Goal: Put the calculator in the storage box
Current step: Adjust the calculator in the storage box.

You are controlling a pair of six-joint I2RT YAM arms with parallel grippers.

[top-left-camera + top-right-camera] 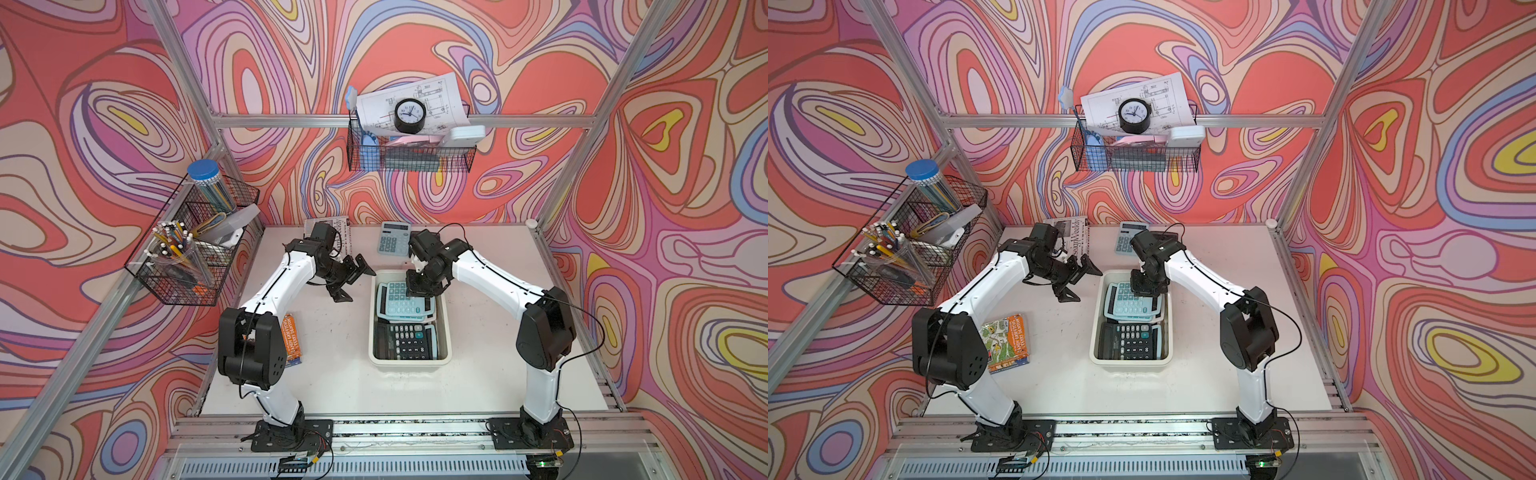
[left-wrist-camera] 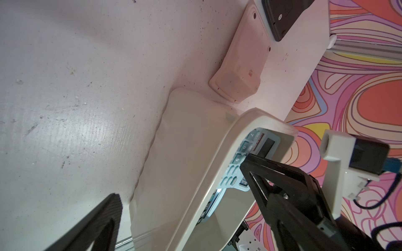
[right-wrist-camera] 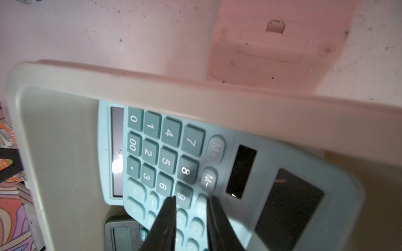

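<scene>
Now we should lift the right gripper (image 3: 192, 197), jaws barely apart, straight off the calculator (image 3: 167, 160) in the box (image 3: 195, 91); left gripper (image 1: 354, 283) gapes.

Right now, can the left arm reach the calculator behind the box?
Probably yes: the left tool is open, empty, with bare table between it and the calculator; the right arm crowds one side.
</scene>
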